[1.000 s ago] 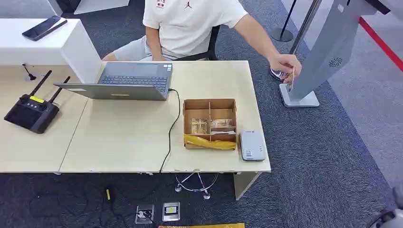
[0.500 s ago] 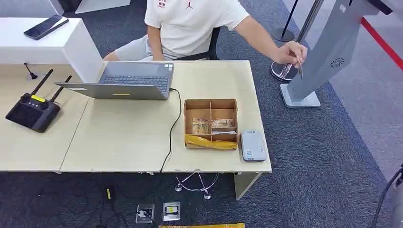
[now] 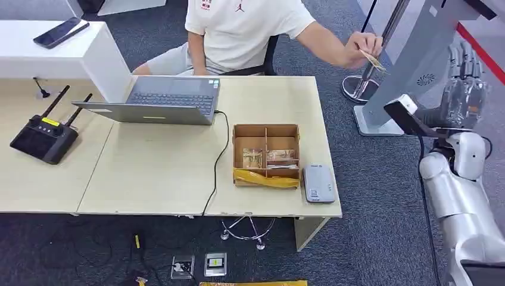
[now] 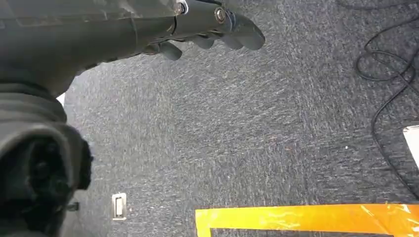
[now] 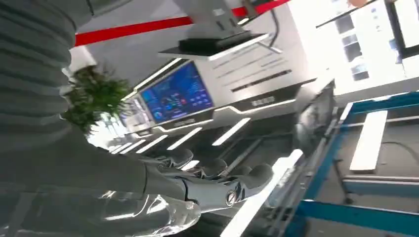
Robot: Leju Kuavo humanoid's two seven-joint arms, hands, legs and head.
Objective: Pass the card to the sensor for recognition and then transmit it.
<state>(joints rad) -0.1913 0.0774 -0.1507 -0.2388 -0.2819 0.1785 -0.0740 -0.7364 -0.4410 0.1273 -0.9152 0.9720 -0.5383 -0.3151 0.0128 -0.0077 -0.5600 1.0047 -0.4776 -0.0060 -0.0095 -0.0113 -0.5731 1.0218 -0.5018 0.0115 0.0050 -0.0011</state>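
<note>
One card (image 3: 372, 59) in a person's hand (image 3: 361, 45) — apart from raised right robot hand (image 3: 466, 74).

Little can be read: one logo and some illegible marks.

At the top centre of the head view, the seated person's white T-shirt (image 3: 241, 27) carries a small red Jumpman logo at the chest and a red mark beside it, too small to read. The grey rectangular card sensor (image 3: 318, 183) on the pale wooden worktop (image 3: 161, 167) bears tiny unreadable print. The blue wall screen (image 5: 177, 94) in the right wrist view shows blurred graphics.
</note>
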